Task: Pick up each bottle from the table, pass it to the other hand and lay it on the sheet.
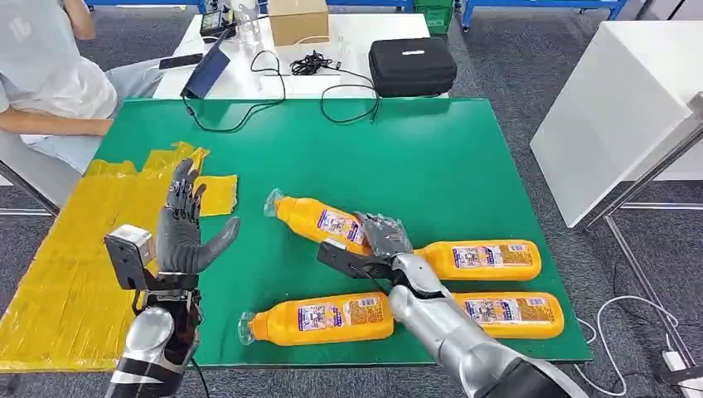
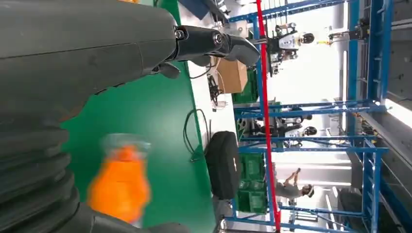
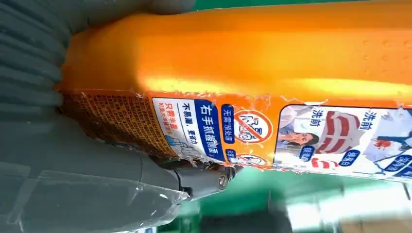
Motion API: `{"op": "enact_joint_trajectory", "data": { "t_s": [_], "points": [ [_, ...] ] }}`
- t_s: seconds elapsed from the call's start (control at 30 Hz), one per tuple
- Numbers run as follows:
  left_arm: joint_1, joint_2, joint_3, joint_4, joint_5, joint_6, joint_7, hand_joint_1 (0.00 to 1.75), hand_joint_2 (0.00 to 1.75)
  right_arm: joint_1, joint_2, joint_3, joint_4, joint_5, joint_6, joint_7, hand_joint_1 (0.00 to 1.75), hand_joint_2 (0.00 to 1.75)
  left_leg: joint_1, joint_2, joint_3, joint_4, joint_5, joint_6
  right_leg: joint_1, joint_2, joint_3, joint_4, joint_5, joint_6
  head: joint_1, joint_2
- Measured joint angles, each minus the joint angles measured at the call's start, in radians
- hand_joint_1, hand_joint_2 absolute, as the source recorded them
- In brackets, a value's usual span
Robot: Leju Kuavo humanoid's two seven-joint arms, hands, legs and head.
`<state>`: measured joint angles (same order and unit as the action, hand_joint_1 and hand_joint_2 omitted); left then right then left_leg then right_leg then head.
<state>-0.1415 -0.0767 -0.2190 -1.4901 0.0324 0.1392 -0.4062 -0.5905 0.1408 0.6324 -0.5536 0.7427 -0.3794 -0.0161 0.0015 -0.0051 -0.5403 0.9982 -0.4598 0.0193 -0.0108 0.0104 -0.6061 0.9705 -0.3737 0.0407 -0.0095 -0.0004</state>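
Three more bottles [image 1: 485,259] crowd beside right hand [image 1: 377,245]; black case [image 1: 412,66] beyond

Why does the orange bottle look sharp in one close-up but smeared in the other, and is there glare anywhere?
In the right wrist view the held bottle sits so near that its label print reads crisply, with a bright streak of glare along its side and a blurred background. In the left wrist view the same kind of orange bottle is smeared and soft, and the bright hall behind is washed out. The head view is evenly lit and clear.

Orange plastic bottle with glossy paper label [image 3: 252,82]: shining smoothly.
Green matt table [image 1: 464,157]: lying flat.
Crinkled yellow plastic sheet [image 1: 75,249]: glinting.
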Motion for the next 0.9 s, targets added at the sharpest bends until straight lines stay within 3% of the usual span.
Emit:
{"op": "enact_joint_trajectory", "data": {
  "t_s": [0.13, 0.3, 0.47, 0.77, 0.9],
  "points": [
    [0.026, 0.0, 0.0, -0.028, 0.019, -0.016, 0.026, 0.0, 1.75, 0.104, -0.001, -0.095, -0.153, -0.037, -0.177, -0.143, 1.75, 1.75, 0.0, 0.0, -0.003, 0.0, 0.0, 0.0, 0.0, 0.0, -0.003, 0.0, 0.0, 0.0, 0.0, 0.0],
    [0.031, 0.004, -0.016, -0.042, 0.044, -0.058, 0.063, 0.0, 1.75, 0.248, 0.014, -0.15, -0.388, -0.103, -0.22, -0.284, 1.75, 1.75, 0.0, 0.0, -0.005, 0.0, 0.0, 0.0, 0.0, 0.0, -0.005, 0.0, 0.0, 0.0, 0.0, 0.0],
    [0.02, 0.005, -0.037, -0.042, 0.054, -0.074, 0.07, 0.0, 1.75, 0.301, 0.019, -0.154, -0.508, -0.115, -0.22, -0.294, 1.75, 1.75, 0.0, 0.0, -0.005, 0.0, 0.0, 0.0, 0.0, 0.0, -0.005, 0.0, 0.001, -0.002, 0.0, 0.0],
    [-0.016, 0.011, -0.087, -0.042, 0.193, -0.164, 0.134, 0.0, 1.75, 0.317, 0.027, -0.151, -0.566, -0.153, -0.202, -0.336, 1.68, 1.75, 0.0, 0.001, -0.005, 0.0, 0.001, 0.0, 0.0, 0.0, -0.005, 0.0, 0.001, -0.002, 0.0, 0.0],
    [-0.044, 0.011, -0.105, -0.028, 0.313, -0.19, 0.181, 0.0, 1.75, 0.316, 0.039, -0.122, -0.576, -0.136, -0.203, -0.346, 1.75, 1.75, 0.0, 0.001, -0.005, 0.0, 0.001, 0.0, 0.0, 0.0, -0.005, 0.0, 0.001, -0.002, 0.0, 0.0]
  ]
}}
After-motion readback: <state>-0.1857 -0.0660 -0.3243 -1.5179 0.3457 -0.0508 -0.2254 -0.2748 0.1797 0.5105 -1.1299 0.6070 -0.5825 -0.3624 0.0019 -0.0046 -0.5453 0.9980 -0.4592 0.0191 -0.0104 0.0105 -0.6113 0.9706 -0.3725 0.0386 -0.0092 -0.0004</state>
